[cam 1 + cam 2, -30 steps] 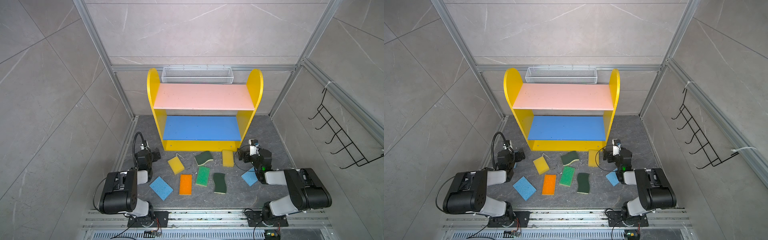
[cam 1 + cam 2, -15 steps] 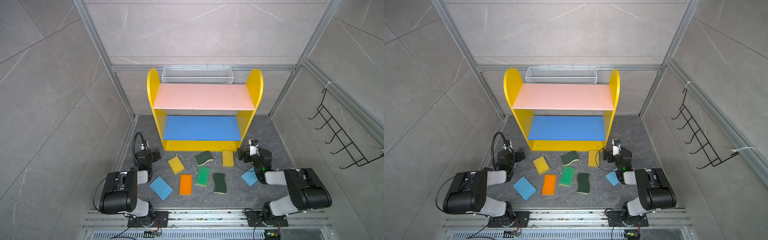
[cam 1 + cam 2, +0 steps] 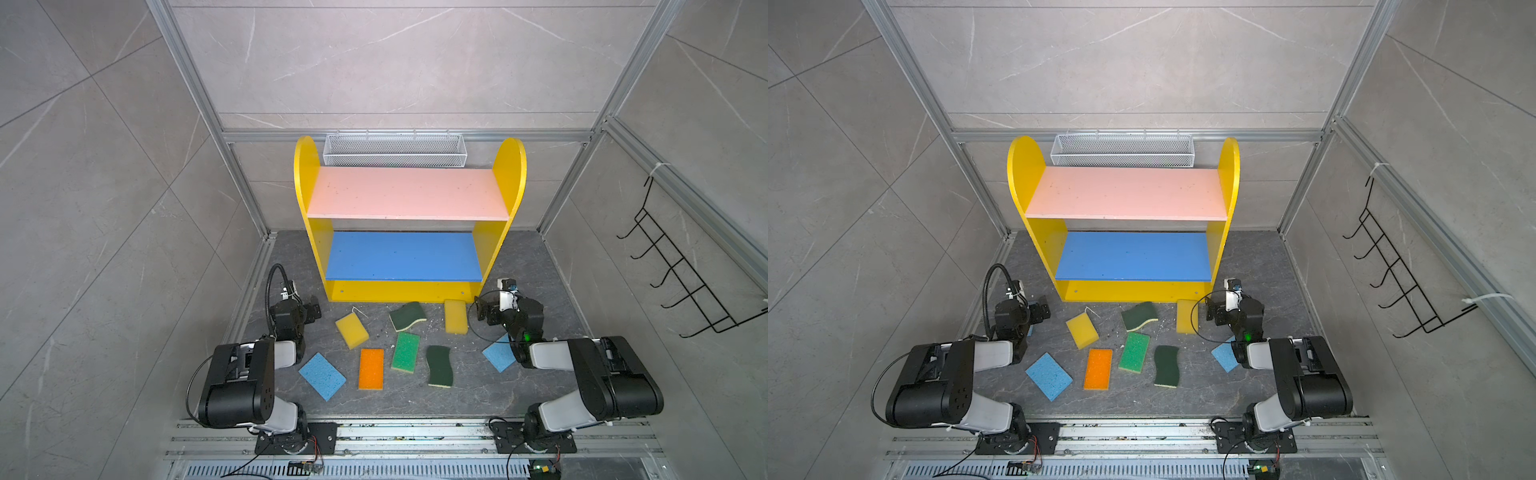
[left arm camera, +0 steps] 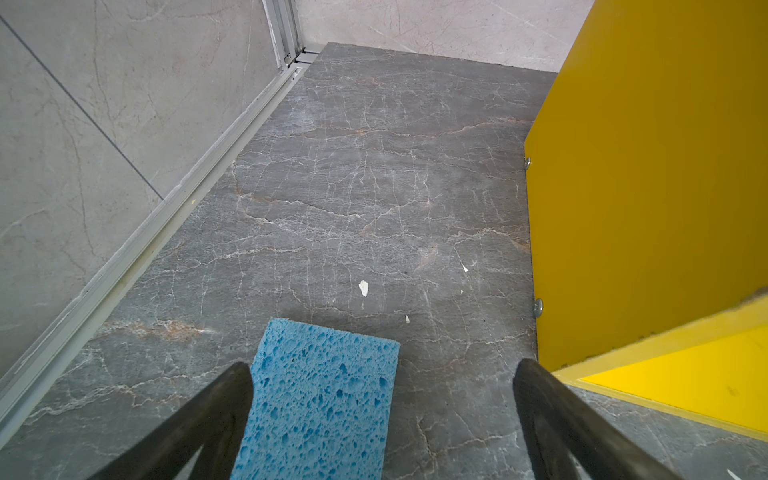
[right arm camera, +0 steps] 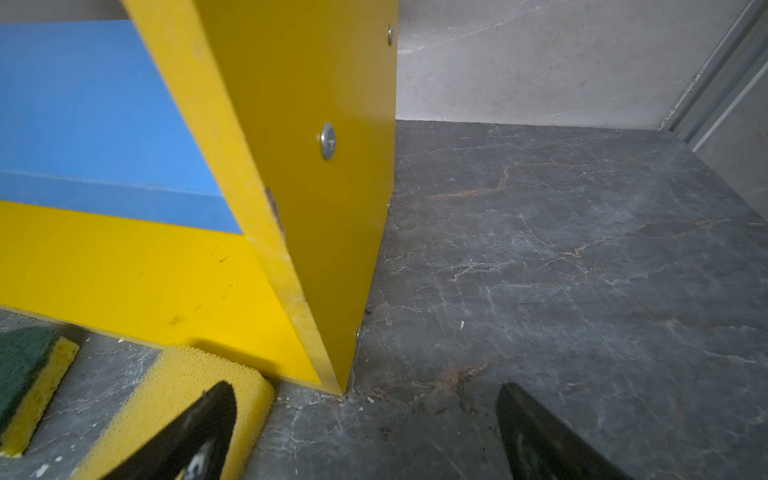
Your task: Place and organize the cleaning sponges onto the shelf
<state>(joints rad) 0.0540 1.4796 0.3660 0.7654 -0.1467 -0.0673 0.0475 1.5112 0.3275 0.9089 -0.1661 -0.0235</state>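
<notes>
Jaws all spread, empty; left gripper [image 4: 382,368] hangs over 1 light blue sponge [image 4: 320,399] lying lengthwise between them, left of the shelf [image 4: 644,187].

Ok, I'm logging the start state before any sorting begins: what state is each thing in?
Shelf: upright, boards bare.
Left gripper: open, blue sponge below it, ungripped.
Right gripper: open, holding nothing.
Yellow sponges: on floor.
Wavy sponges: on floor.
Orange sponge: on floor.
Green sponge: on floor.
Other blue sponges: on floor, one partly under right arm.
Basket: empty.
Rack: nothing hanging.
</notes>
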